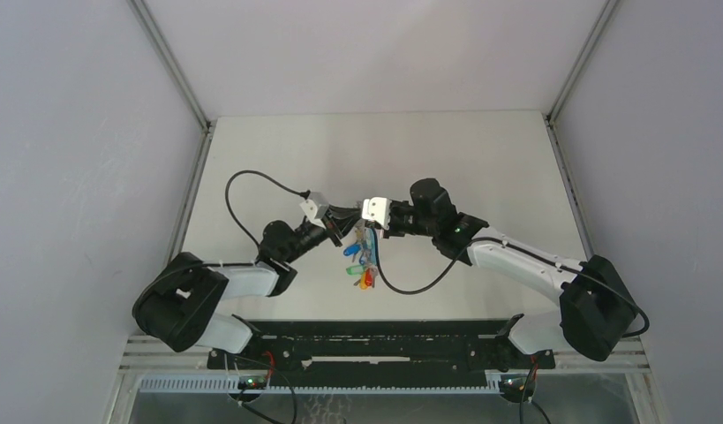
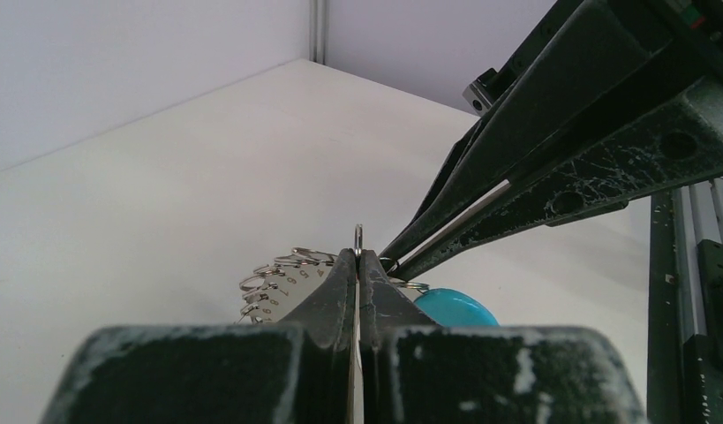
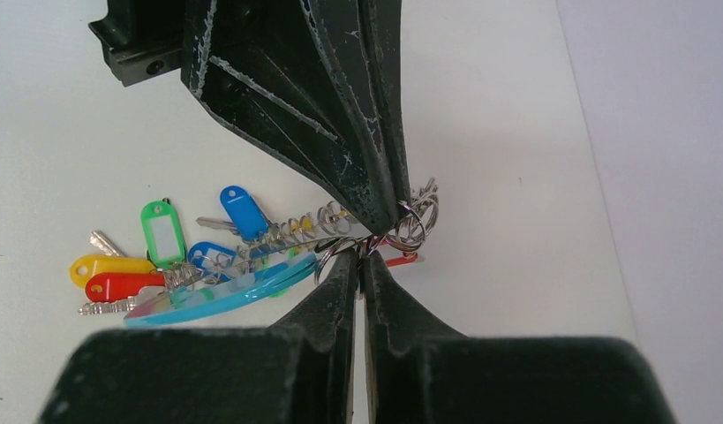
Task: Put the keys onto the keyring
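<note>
Both grippers meet tip to tip over the middle of the table. The keyring, a grey band with a turquoise segment, hangs clear of the table from my right gripper, which is shut on its raised end. Keys with blue, green, yellow and red tags hang along it. My left gripper is shut on a small silvery ring standing edge-on between its tips, beside the numbered grey band. In the top view the keys dangle under the left gripper and right gripper.
White table with grey walls on three sides. Black cables loop from the left arm and under the right arm. A black rail runs along the near edge.
</note>
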`<action>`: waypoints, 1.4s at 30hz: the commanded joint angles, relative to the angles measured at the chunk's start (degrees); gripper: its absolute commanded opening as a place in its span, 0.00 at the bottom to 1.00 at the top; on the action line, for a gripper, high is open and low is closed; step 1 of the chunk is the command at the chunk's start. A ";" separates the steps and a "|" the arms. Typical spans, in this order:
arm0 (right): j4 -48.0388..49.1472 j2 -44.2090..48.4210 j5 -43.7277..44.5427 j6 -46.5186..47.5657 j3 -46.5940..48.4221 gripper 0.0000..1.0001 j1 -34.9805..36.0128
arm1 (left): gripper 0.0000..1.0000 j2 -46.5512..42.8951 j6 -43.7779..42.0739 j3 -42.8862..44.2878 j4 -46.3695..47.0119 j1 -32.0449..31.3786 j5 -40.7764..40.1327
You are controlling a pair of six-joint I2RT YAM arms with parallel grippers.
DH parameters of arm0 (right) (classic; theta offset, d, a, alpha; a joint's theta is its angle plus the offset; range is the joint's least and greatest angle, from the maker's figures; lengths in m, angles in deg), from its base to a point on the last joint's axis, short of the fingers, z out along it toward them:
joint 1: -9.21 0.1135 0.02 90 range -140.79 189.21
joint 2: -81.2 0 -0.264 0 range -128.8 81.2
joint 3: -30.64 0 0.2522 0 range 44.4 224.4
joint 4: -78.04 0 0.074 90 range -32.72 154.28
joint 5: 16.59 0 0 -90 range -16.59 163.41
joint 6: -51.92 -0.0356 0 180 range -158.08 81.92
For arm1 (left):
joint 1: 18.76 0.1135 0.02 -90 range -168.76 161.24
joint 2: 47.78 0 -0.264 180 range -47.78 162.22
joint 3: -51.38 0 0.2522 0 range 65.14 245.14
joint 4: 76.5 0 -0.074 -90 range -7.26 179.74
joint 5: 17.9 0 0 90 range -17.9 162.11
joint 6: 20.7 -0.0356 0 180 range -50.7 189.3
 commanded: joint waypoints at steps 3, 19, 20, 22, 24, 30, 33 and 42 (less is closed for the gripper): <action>-1.00 -0.94 1.93 -1.92 1.49 0.00 1.45 | 0.03 -0.03 0.74 -0.48 10.70 -0.59 -3.33; -1.62 0.89 5.95 4.94 1.58 0.00 1.52 | 0.30 -1.60 -0.40 -3.45 10.31 3.28 2.10; -1.79 1.02 5.85 4.95 1.57 0.00 1.52 | 0.31 -1.88 -1.67 -3.50 8.98 3.37 3.63; -2.27 1.43 5.64 6.93 1.57 0.00 1.52 | 0.33 -2.96 -5.52 -2.57 2.89 3.38 7.65; -2.94 1.88 5.07 7.96 1.57 0.00 1.52 | 0.35 -4.31 -9.65 -0.46 -4.64 3.46 10.95; -5.22 2.23 4.89 13.18 1.52 0.00 1.54 | 0.37 -8.31 -26.59 8.90 -34.96 4.87 19.04; -5.38 2.44 4.97 14.64 1.57 0.00 1.55 | 0.38 -8.24 -33.31 13.44 -45.33 6.84 20.26; -5.51 3.71 3.31 16.49 1.57 0.00 1.95 | 0.36 -2.84 -35.65 18.42 -48.70 9.35 30.13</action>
